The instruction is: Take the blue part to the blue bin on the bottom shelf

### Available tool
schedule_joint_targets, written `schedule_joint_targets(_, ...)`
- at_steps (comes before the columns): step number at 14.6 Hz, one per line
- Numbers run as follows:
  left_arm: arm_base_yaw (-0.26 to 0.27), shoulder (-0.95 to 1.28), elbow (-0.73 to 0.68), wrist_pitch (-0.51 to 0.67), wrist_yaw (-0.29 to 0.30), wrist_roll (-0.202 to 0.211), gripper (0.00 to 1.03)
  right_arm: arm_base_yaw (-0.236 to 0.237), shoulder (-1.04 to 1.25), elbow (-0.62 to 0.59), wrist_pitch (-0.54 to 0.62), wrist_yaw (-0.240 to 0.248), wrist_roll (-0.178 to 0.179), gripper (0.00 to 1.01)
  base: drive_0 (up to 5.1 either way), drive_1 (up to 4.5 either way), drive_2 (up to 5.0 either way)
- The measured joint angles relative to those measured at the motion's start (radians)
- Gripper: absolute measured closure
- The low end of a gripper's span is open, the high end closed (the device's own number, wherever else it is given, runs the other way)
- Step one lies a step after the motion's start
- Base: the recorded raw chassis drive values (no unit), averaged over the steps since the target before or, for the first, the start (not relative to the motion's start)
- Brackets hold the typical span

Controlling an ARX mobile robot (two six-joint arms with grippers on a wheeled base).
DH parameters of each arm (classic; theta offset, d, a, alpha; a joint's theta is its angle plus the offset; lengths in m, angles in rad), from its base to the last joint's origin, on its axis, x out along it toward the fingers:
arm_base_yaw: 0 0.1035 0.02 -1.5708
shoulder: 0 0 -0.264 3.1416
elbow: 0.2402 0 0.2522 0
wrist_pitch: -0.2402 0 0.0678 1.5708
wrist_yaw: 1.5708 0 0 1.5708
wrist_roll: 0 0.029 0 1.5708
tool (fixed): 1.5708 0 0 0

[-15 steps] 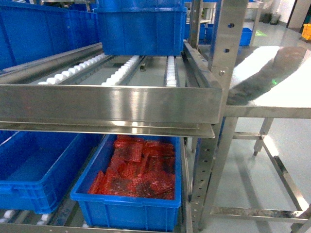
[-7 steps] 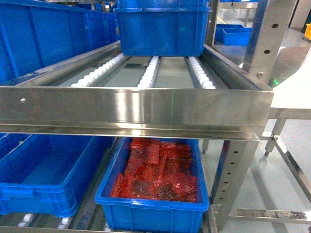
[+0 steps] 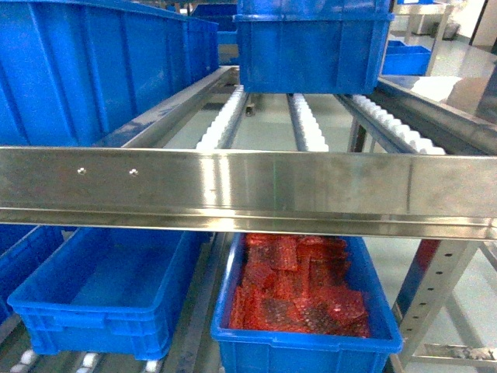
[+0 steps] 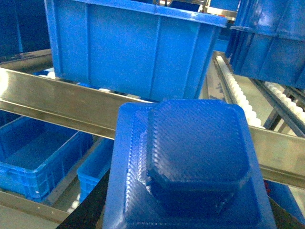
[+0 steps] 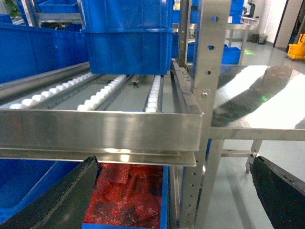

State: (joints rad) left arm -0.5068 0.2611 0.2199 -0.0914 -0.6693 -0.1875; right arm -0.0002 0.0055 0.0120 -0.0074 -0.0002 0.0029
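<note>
At least three bins sit on the bottom shelf (image 3: 194,311), below and ahead of the left tool (image 4: 190,210). One (image 3: 101,295) looks empty; another holds red stuff. The blue part (image 4: 190,162) should go low, under the steel rail (image 3: 248,183), into the empty one. The left tool is clamped on the part. The right tool (image 5: 176,191) is wide apart, holding nothing.

No lettering, label, brand or number is legible anywhere on the bins, shelves or steel rails.
</note>
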Motion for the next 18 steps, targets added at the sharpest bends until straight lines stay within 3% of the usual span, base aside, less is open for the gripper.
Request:
schedule_joint_targets(4,0.000,-0.002,0.000,0.003,0.000,0.000,0.60,0.000,0.000,0.000,0.005,0.000,0.000,0.03,-4.9,3.11,1.4)
schedule_joint_targets(18,0.000,-0.001,0.000,0.003,-0.001,0.000,0.60,0.000,0.000,0.000,0.003,-0.003,0.000,0.03,0.0,0.00,0.0)
